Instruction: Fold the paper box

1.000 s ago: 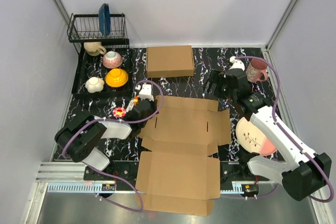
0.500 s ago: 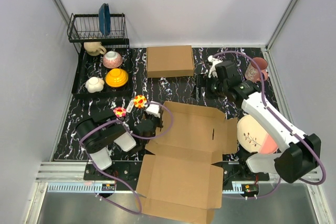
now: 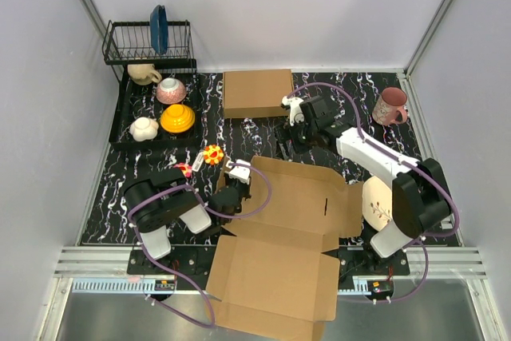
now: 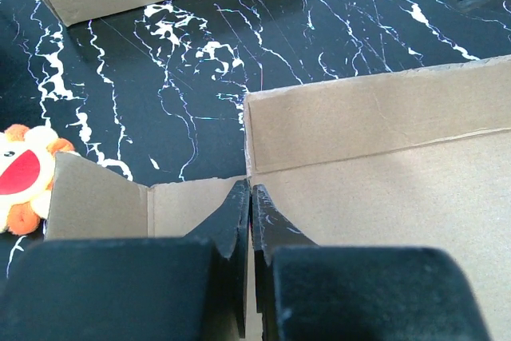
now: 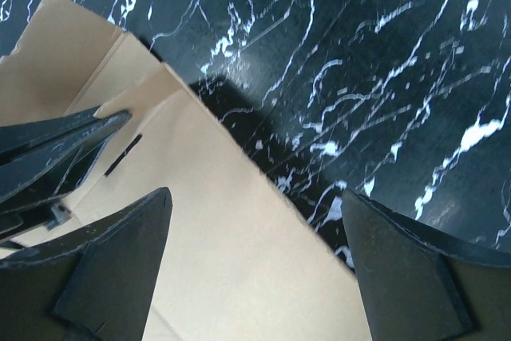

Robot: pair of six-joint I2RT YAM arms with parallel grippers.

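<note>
**Left gripper clenched at the sheet's corner, right gripper spread over its far edge**

The paper box (image 3: 299, 205) lies as an unfolded sheet in the middle of the black marbled table (image 3: 263, 129). Its near panel reaches past the table's front edge. The far flap is raised a little, and a small side flap (image 4: 100, 205) stands up at the left.

The left gripper (image 3: 238, 185) is at the sheet's far left corner. Its 2 fingers (image 4: 259, 209) are pressed together, with their tips at the cut between the side flap and the far flap. I cannot see any cardboard between them, and I cannot tell if the tips touch the sheet.

The right gripper (image 5: 255, 265) is released and its jaws stand wide apart. They straddle the sheet's far edge: 1 finger is above the cardboard, the other is above the bare table. It holds nothing.

A formed cardboard box (image 3: 258, 93) stands at the far side, well apart from the sheet. An orange flower toy (image 3: 212, 154) lies just to the left of the sheet's corner. A pink mug (image 3: 390, 106) stands at the far right, and a plate (image 3: 383, 207) lies beside the sheet's right edge.
</note>
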